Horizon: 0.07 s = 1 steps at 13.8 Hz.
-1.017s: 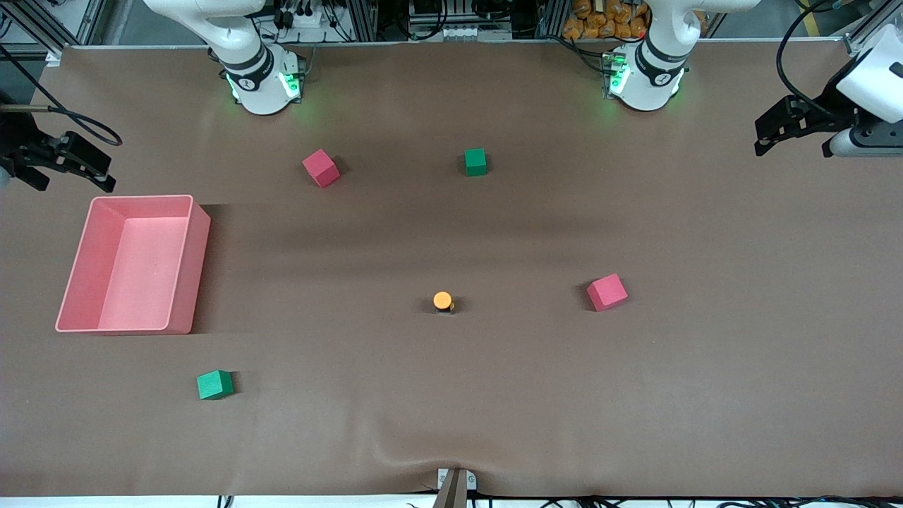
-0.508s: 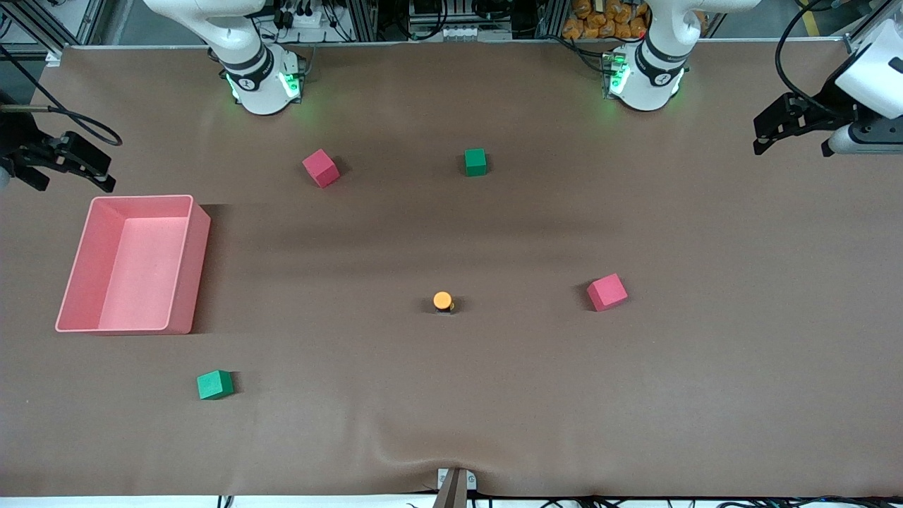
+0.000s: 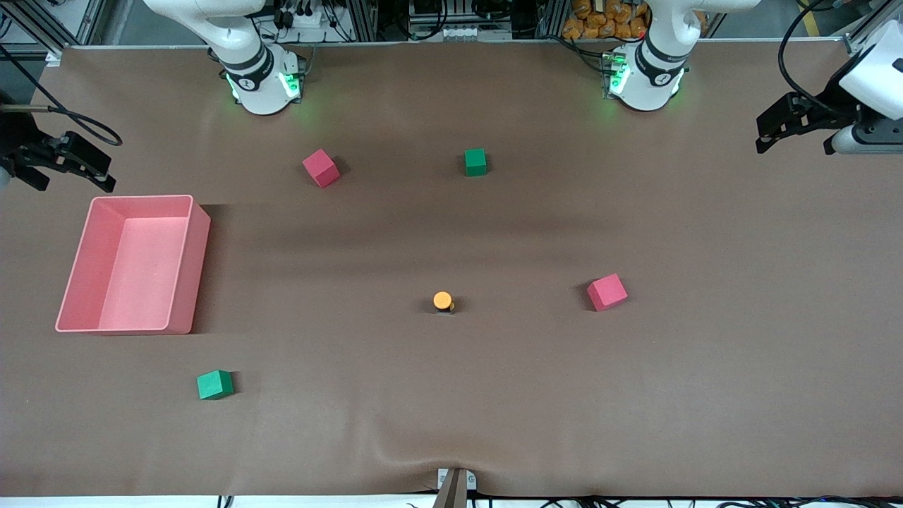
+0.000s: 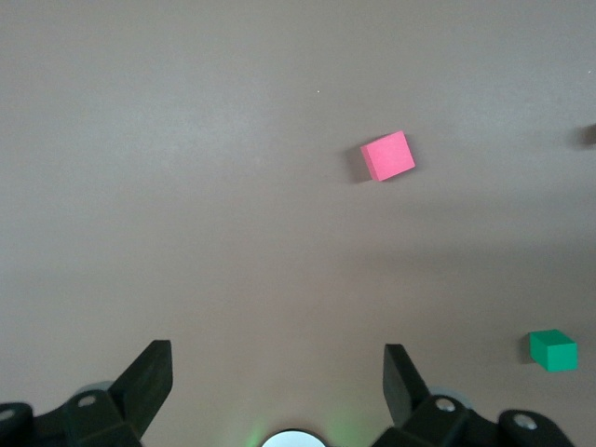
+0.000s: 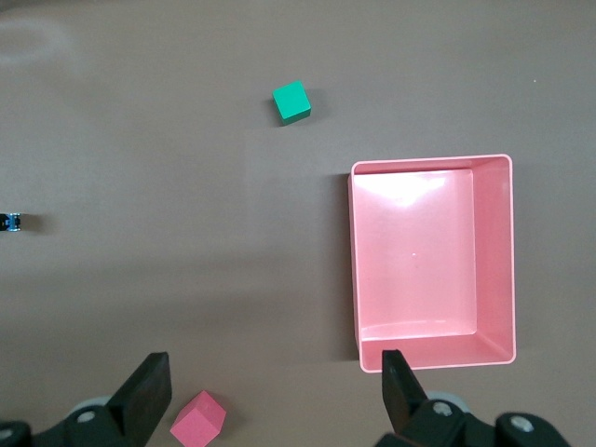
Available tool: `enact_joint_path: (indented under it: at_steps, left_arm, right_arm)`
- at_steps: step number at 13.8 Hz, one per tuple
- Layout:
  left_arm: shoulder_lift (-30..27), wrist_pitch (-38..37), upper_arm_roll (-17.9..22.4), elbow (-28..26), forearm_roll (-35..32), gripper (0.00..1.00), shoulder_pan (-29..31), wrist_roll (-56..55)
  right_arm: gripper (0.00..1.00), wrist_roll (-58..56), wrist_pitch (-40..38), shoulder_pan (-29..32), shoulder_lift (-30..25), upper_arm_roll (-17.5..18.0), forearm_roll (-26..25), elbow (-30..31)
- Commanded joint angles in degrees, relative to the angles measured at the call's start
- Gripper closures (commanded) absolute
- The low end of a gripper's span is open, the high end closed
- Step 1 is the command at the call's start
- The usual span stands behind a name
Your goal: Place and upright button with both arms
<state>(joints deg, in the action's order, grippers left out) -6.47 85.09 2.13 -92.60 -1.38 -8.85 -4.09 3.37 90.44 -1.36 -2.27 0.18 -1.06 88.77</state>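
Button (image 3: 442, 301) upright mid-table | left pincer (image 3: 765, 135) spread, raised at table's end | right pincer (image 3: 99, 175) spread, near pink bin (image 3: 190, 261)

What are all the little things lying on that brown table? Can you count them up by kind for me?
Red cubes: 2, one near the robots' bases, one beside the button toward the left arm's end.
Green cubes: 2, one near the bases, one nearest the front camera.
Orange-capped button: 1
Pink bin: 1
Total: 6
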Motion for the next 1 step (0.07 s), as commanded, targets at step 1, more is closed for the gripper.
enact_joint_path:
  at_steps: [1]
  left_arm:
    - [0.58,-1.33,0.16,1.37,1.12,0.0,0.24,0.84]
  right_arm:
    - [0.0,-0.29,-0.71,0.04,0.87,0.0,-0.43,-1.32]
